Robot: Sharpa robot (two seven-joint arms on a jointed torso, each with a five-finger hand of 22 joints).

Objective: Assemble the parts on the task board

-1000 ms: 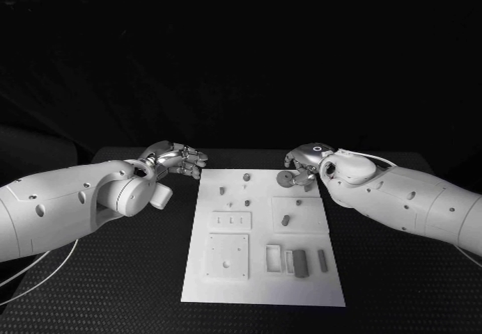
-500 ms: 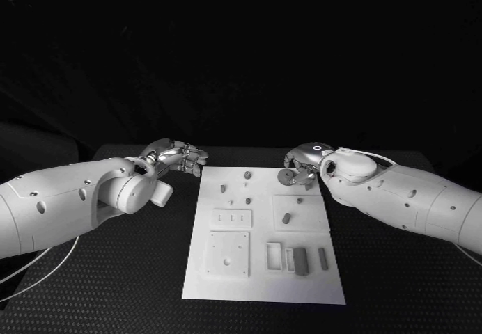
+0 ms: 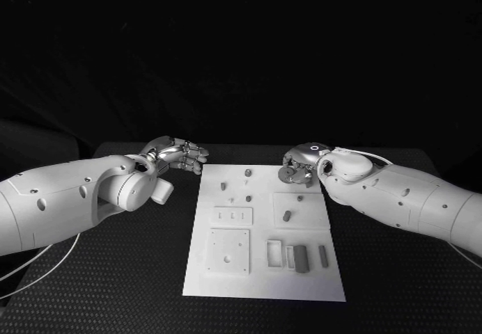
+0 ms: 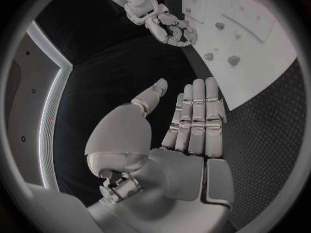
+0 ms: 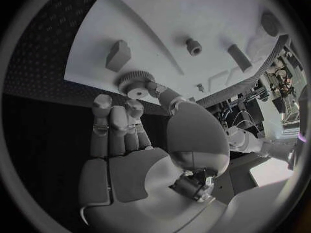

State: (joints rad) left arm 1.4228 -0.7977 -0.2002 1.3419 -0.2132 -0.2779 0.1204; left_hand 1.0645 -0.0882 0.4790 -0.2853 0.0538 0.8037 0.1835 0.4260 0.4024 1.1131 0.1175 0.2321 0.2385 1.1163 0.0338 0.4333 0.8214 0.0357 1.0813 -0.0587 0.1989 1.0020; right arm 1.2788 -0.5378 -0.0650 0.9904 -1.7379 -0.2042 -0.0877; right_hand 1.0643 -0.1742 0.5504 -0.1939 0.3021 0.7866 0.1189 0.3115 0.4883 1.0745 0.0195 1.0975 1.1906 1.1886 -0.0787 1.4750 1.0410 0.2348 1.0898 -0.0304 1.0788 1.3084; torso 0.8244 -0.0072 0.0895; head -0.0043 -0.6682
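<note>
white task board (image 3: pixel 263 278) flat mid-table, small grey parts (image 3: pixel 300 259) on it

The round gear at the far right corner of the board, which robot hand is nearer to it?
Right. The right robot hand has its fingertips at the gear, apparently pinching it. The left robot hand hovers off the task board's opposite edge, holding nothing.

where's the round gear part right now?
The gear is in the right hand, pinched at the fingertips over the far right corner of the task board, across from the left hand.
</note>
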